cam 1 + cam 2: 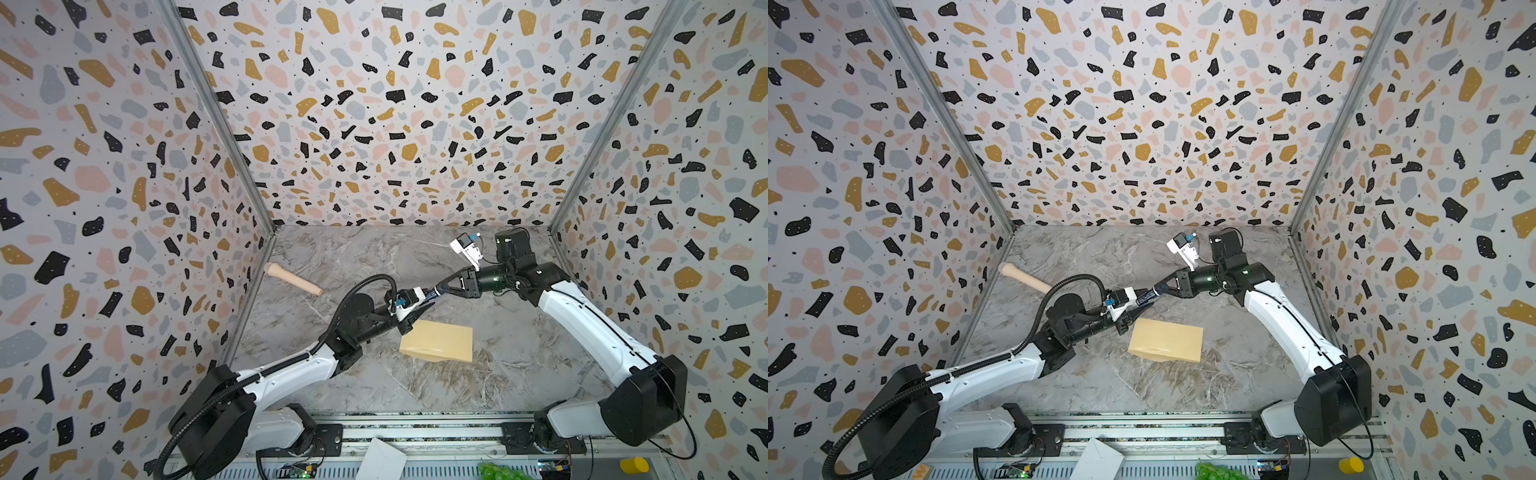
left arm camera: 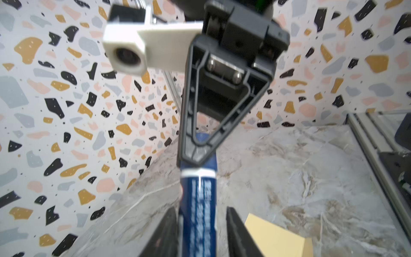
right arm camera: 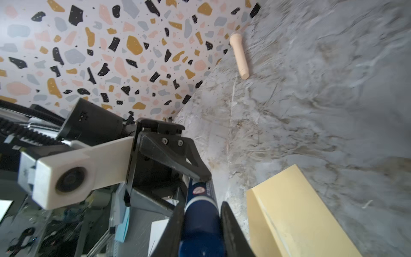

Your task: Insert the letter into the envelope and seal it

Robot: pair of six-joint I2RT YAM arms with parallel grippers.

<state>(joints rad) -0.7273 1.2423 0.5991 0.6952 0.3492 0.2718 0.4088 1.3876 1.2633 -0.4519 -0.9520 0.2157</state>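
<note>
The tan envelope (image 1: 438,340) (image 1: 1167,340) lies flat on the marble table, its flap edge toward the front; the letter is out of view. Just behind it, both grippers meet end to end around a dark blue glue stick (image 1: 432,292) (image 2: 198,200) held above the table. My right gripper (image 1: 440,289) (image 3: 202,204) is shut on one end of the stick (image 3: 201,213). My left gripper (image 1: 422,306) (image 2: 201,210) straddles the other end with its jaws parted, a gap showing beside one finger. The envelope (image 2: 275,235) (image 3: 295,211) sits apart from both grippers.
A pale wooden handle (image 1: 293,279) (image 3: 239,56) lies at the back left near the wall. A white paper piece (image 1: 380,461), a green bunch (image 1: 498,471) and a yellow object (image 1: 633,464) sit on the front rail. Patterned walls enclose three sides.
</note>
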